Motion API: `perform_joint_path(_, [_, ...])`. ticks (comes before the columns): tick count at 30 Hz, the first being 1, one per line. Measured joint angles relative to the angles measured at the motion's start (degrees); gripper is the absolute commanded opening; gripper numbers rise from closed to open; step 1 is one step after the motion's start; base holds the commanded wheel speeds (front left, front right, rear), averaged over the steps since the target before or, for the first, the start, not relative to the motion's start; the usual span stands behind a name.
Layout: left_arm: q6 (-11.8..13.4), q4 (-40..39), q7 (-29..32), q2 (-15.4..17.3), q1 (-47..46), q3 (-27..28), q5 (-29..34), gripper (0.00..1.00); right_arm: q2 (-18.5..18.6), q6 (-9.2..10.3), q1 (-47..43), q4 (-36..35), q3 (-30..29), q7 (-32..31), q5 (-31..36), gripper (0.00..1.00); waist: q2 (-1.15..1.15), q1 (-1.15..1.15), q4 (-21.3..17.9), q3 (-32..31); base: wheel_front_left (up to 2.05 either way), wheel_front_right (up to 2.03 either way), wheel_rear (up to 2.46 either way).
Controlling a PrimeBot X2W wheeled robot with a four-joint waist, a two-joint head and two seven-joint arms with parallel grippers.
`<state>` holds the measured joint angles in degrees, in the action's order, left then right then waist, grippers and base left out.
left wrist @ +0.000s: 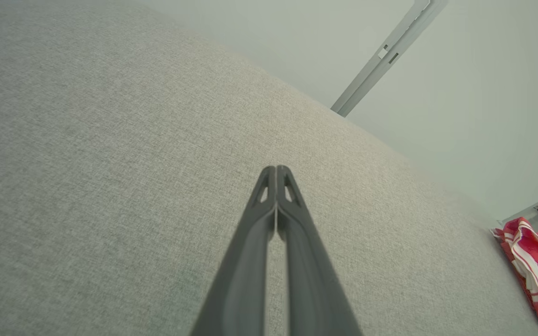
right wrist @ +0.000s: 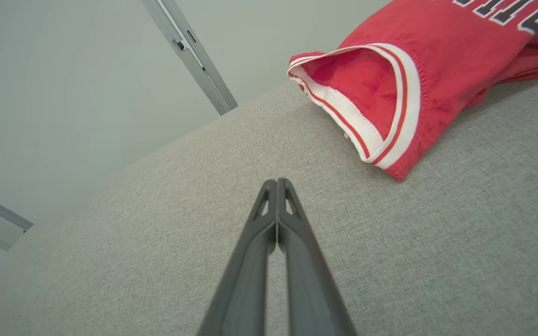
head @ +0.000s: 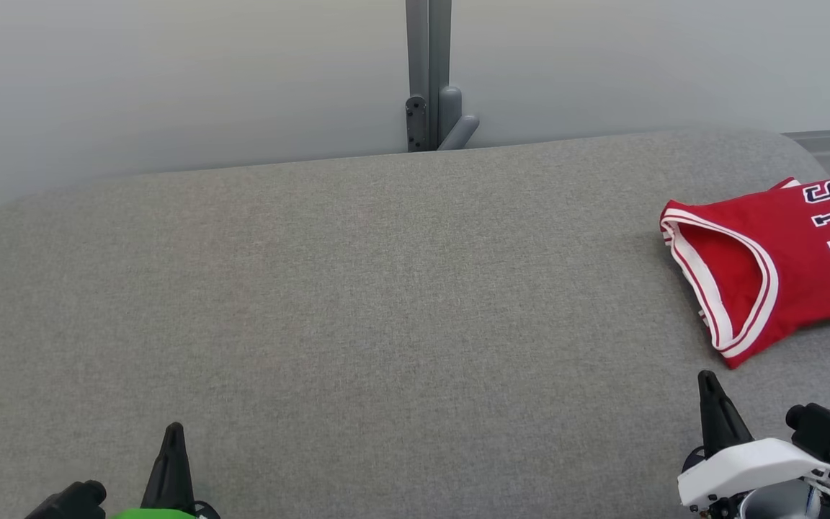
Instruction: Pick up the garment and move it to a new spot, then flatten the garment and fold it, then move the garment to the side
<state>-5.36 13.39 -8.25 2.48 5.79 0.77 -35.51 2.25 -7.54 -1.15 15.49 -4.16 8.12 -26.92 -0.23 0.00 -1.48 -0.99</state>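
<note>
Now, garment [head: 790,238]: red jersey, soft, light, limp.
Hold: white-trimmed armhole hem [right wrist: 414,93], likely.
Left gripper [left wrist: 276,169]: pinched closed, empty.
Right gripper [right wrist: 277,182]: pinched closed, empty, near garment.

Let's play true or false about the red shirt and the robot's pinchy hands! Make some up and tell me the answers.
1. The red jersey lies near the right end of the grey fabric surface. True.
2. The right gripper is holding the jersey. False: it is shut on nothing and sits apart from the jersey.
3. The left gripper is wide open. False: its two fingers are pressed together.
4. The jersey's opening has white and red trim. True.
</note>
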Motion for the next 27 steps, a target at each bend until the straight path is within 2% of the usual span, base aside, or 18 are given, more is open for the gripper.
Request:
perform_joint_path(7, [-0.18,0.13,1.70,0.00,-1.42,0.68,-6.64,0.00,0.05,0.00,0.92,-0.04,-0.24,-1.75,-7.75,0.00,0.00,0.00,0.12,0.09,0.00,0.00,0.00])
perform_joint_path(27, [-0.70,0.46,5.36,0.02,-4.52,2.13,-21.19,0.00,0.13,0.01,3.02,-0.10,-0.88,-5.53,-24.30,0.00,0.00,0.00,0.41,0.33,0.00,0.00,0.00])
